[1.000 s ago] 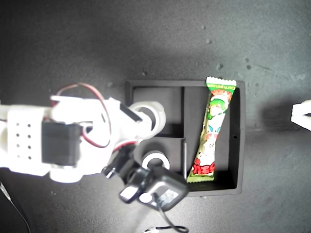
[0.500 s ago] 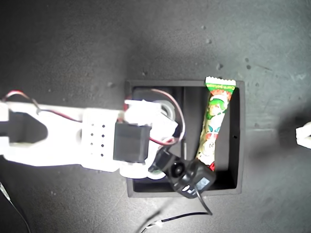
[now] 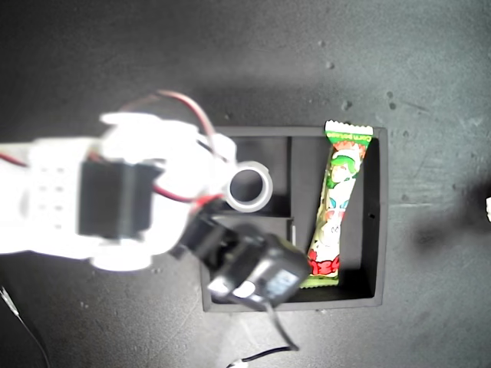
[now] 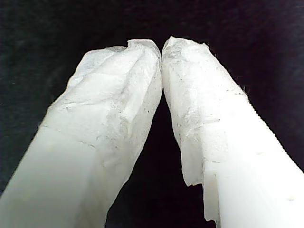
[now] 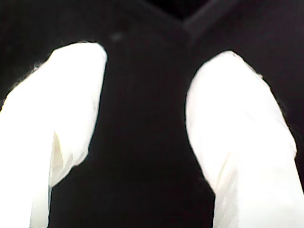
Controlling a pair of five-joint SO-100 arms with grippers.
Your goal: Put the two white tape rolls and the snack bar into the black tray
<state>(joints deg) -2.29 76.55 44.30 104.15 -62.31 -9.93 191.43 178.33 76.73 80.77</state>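
The black tray (image 3: 380,230) lies right of centre in the exterior view. The snack bar (image 3: 337,207) rests slightly tilted in its long compartment. One white tape roll (image 3: 248,186) lies in the small compartment farther up the exterior view. Any other roll is hidden beneath the arm. My second arm (image 3: 115,199) reaches in from the exterior view's left, its wrist camera (image 3: 257,276) covering the other small compartment. My second gripper (image 5: 159,54) is open over smooth black, with nothing between its fingers. My first gripper (image 4: 161,45) is shut, tips touching, over the dark mat.
A dark grey mat (image 3: 307,61) surrounds the tray. A sliver of white arm (image 3: 488,203) shows at the exterior view's right edge. Thin cables (image 3: 261,356) trail near the bottom edge of the exterior view.
The arm over the tray has pulled back toward the exterior view's left, uncovering the tape roll in the upper small compartment. The white arm piece at the right edge has slid almost out of view.
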